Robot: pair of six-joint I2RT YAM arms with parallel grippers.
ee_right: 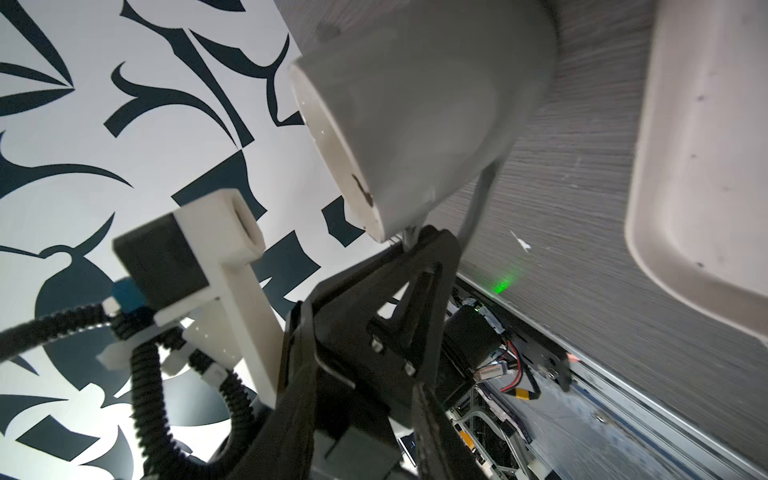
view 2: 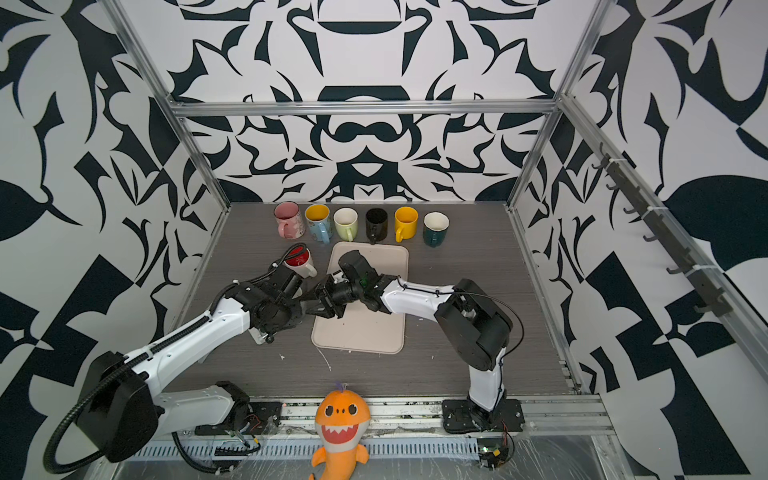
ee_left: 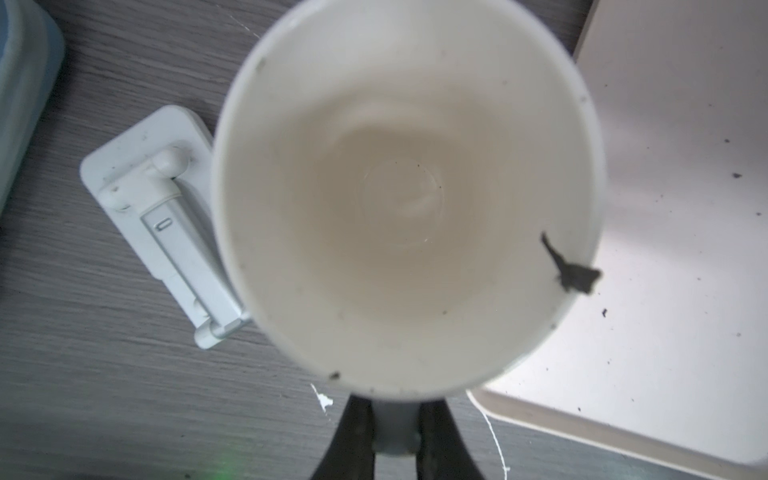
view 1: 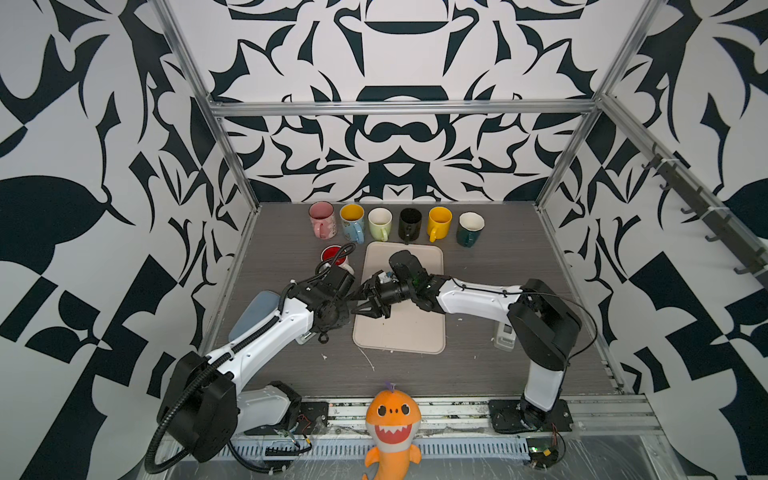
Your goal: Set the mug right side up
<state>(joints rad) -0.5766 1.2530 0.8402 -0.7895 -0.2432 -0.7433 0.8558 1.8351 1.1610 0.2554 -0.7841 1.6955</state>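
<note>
Your left tool [ee_left: 392, 419] is clenching the white mug [ee_left: 407, 199] by its handle. The left wrist view is looking straight into the mug's mouth, with the counter [ee_left: 104, 374] and tray [ee_left: 665, 208] lying beyond it. The right wrist view is showing you what that one is missing: the mug's outer wall, just past the left tool's tip. In both top views the arms are hiding the mug. Your right tool [view 1: 372, 309] is standing released beside the left one.

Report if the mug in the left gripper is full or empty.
Empty: the left wrist view looks straight into the mug, and its white bottom is bare.
</note>
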